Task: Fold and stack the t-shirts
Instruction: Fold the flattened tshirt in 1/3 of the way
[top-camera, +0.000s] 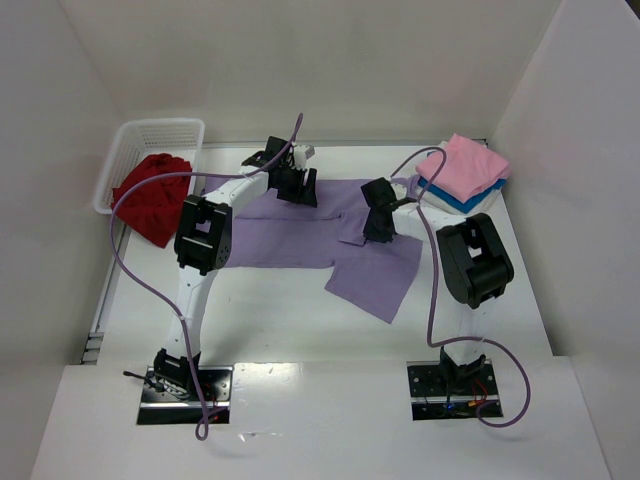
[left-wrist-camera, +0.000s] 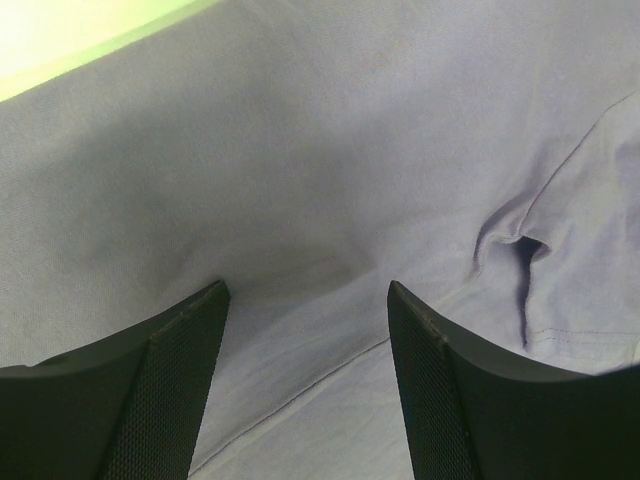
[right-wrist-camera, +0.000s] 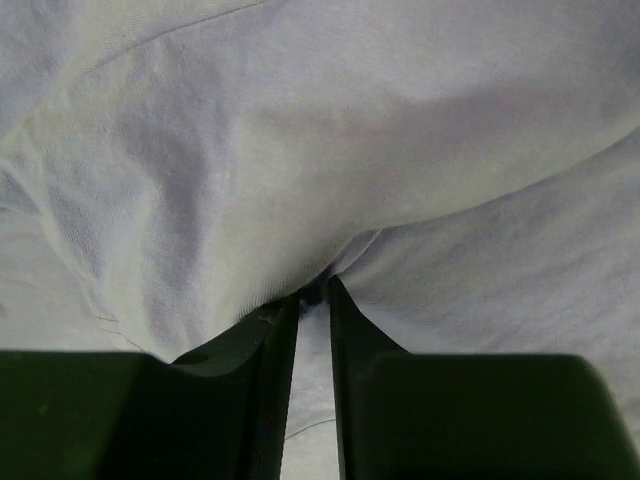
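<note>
The lavender t-shirt (top-camera: 290, 238) lies spread flat across the middle of the table, with one part angled toward the front right. My left gripper (top-camera: 296, 188) hovers low over its back edge, open, with only flat cloth (left-wrist-camera: 300, 150) and a seam between the fingers (left-wrist-camera: 190, 380). My right gripper (top-camera: 378, 232) is down on the shirt's right side. Its jaws are pinched on a raised fold of the lavender cloth (right-wrist-camera: 300, 130), as the right wrist view (right-wrist-camera: 315, 288) shows. The pink t-shirt (top-camera: 468, 165) sits folded on top of the blue t-shirt (top-camera: 455, 200) at the back right. The deep red t-shirt (top-camera: 150, 195) is bunched up, spilling out of the basket.
The white lattice basket (top-camera: 160, 126) stands at the back left against the wall. White walls enclose the table on three sides. Purple cables loop from both arms. Bare table (top-camera: 290, 320) shows between the shirt and the arm bases.
</note>
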